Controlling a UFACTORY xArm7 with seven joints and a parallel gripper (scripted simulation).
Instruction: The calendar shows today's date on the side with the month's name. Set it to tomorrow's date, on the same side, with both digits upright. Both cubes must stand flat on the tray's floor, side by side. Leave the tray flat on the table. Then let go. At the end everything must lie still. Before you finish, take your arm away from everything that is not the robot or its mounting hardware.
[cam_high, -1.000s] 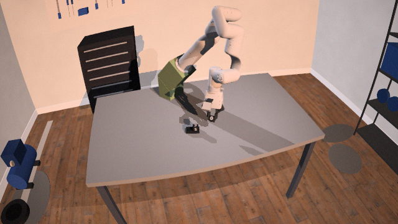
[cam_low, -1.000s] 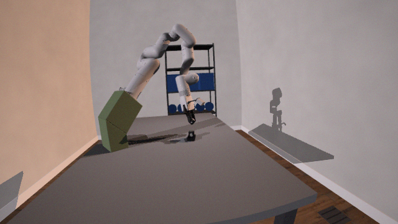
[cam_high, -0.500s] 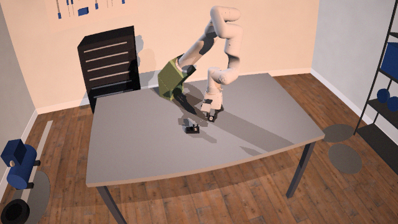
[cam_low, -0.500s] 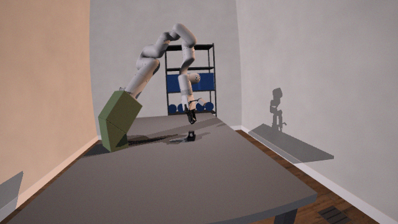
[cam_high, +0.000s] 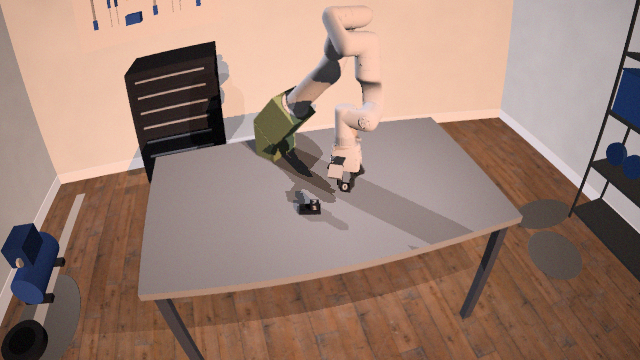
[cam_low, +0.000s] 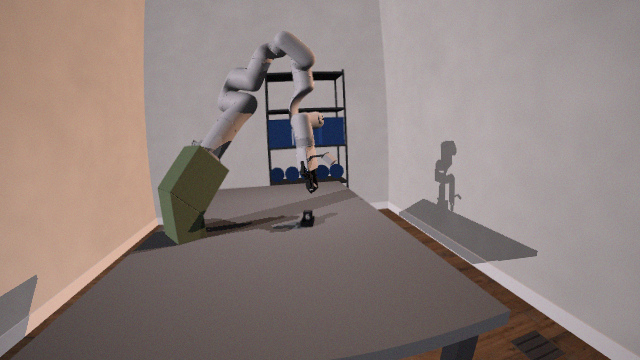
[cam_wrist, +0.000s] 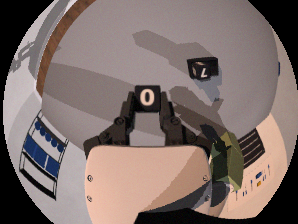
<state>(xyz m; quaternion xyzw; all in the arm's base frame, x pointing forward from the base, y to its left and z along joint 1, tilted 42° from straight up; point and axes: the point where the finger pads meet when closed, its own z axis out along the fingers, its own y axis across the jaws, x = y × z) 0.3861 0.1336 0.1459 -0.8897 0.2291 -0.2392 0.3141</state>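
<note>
The pincer (cam_high: 345, 183) (cam_low: 311, 188) (cam_wrist: 147, 99) is closed partway, and a black cube (cam_high: 344, 187) (cam_wrist: 147, 98) is gripped between its fingertips, well above the table (cam_high: 225, 240) (cam_low: 280, 290) (cam_wrist: 100, 55). In the wrist view a white 0 is shown on the cube's exposed face; which face is meant for the front cannot be told.

The relation to be minded is that between the held cube and the tray (cam_high: 303, 212) (cam_low: 307, 224) (cam_wrist: 211, 75). In the top view the tray lies below and to the left of the pincer, its long axis running roughly left to right; in the wrist view it is seen up and to the right. By the only arm (cam_high: 370, 60) (cam_low: 295, 50), the cube will probably have to be carried across and lowered, with its digit turned upright.

In the tray, one dark cube (cam_high: 314, 204) (cam_low: 307, 215) (cam_wrist: 201, 70) is held at the right end as seen from the top; the left part is left free for the other. A 7 is seen on it in the wrist view, upside down from there. If the descent is made off line, the seated cube could be knocked or the tray tipped.

Beyond, the green mount (cam_high: 274, 125) (cam_low: 195, 185) (cam_wrist: 231, 160) is set at the table's edge.
</note>
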